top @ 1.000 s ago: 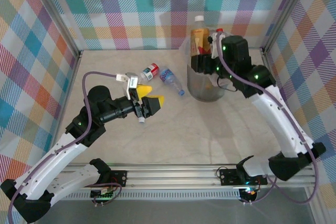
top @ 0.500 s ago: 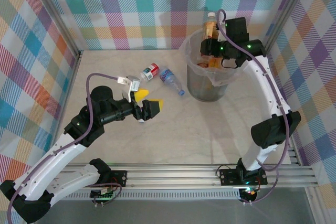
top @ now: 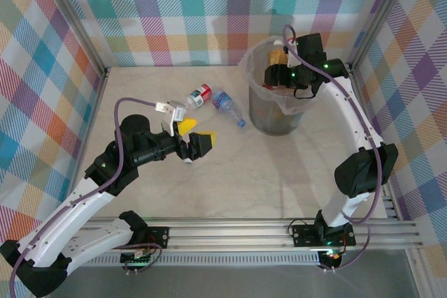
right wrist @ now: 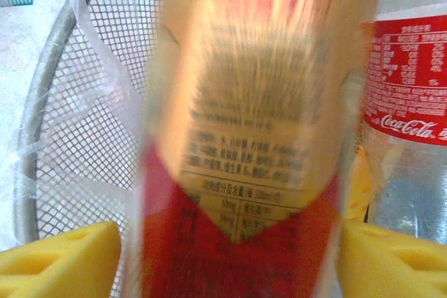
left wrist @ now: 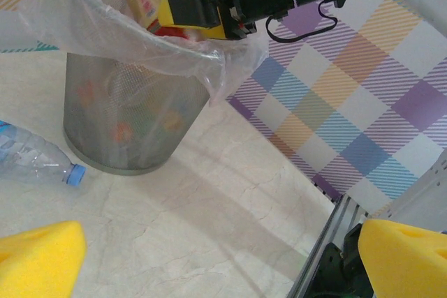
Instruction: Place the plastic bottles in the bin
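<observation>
The right pincer (right wrist: pixel 230 259) hangs at the mouth of the round wire-mesh bin (top: pixel 274 118), its yellow foam pads parted around a blurred clear bottle (right wrist: pixel 244 137) with an orange-and-red label — mesh shows between one pad and it. A cola bottle (right wrist: pixel 408 102) stands alongside. The left pincer (left wrist: pixel 220 259) gapes wide above the marbled counter (top: pixel 244 172), where a red-labelled bottle (top: pixel 199 95) and a blue-capped bottle (top: pixel 229 106) lie near the bin.

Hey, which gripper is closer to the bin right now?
Right. The right gripper is directly over the mouth of the bin, with an orange-labelled bottle between its fingers. The left gripper is open above the table, well off to the bin's left.
</observation>
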Controlling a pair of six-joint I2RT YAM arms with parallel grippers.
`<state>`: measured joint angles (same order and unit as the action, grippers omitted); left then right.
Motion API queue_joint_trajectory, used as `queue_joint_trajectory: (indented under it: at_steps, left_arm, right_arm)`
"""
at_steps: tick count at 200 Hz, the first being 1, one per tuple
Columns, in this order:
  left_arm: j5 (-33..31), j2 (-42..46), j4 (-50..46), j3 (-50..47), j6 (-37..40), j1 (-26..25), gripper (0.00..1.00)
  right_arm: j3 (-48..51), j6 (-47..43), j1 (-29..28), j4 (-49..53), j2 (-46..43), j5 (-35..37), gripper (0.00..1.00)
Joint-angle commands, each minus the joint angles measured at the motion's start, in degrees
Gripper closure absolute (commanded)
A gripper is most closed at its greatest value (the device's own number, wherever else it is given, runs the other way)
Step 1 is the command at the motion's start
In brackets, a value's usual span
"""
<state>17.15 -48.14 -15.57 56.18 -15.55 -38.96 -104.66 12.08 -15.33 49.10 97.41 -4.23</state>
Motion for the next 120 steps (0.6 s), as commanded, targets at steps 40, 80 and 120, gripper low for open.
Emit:
queue_joint_trajectory:
  at_steps: [40,80,120]
  left_arm:
    - [-2.89,0.81,-4.86,0.71,1.09,-0.76,0.0]
    - [-7.12,1.13,-9.17,0.78,2.48,-0.7,0.0]
    - [-12.46,0.47,-14.16,1.3,3.11,-0.77,0.0]
  right_arm:
    - [-2.04,-1.25,0.83,1.56,-4.0,2.03,0.11]
    - [-1.42,-2.0,0.83,1.2,-7.71,-0.1,0.11]
    - [3.56,-2.42,0.83,0.3,-14.67,-5.79,0.11]
